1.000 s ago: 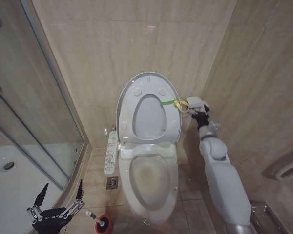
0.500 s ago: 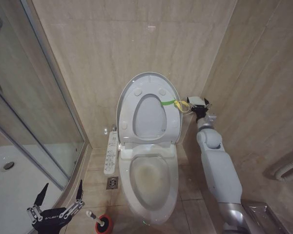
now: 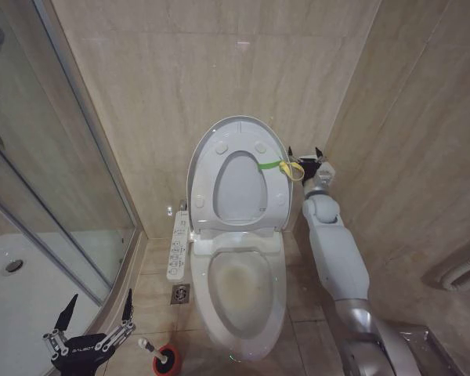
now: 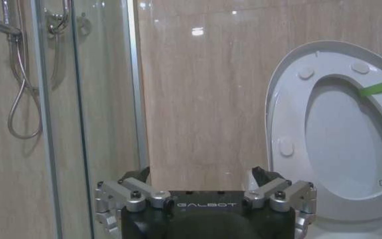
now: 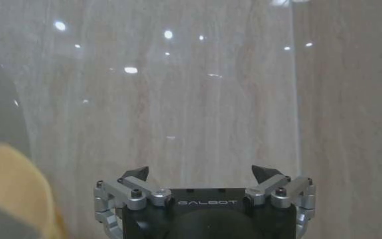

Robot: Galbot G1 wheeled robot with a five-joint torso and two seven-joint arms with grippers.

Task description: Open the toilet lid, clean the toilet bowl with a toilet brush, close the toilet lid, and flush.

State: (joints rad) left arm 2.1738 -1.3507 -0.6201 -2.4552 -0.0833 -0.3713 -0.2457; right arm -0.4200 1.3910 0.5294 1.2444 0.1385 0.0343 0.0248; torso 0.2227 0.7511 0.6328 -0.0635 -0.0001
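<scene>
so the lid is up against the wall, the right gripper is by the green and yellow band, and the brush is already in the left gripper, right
Not quite: the toilet brush stands in its red holder on the floor, apart from the open, empty left gripper, as the head view shows. The toilet lid is up and the right gripper is open beside the band.

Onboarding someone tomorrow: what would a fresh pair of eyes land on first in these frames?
First the toilet lid, standing open against the back wall with a green-and-yellow band on its edge, above the exposed toilet bowl with its faint brownish stain. Next the right gripper, open and raised beside that band. Last, the left gripper, open and low by the shower glass, near the toilet brush in its red holder.
</scene>
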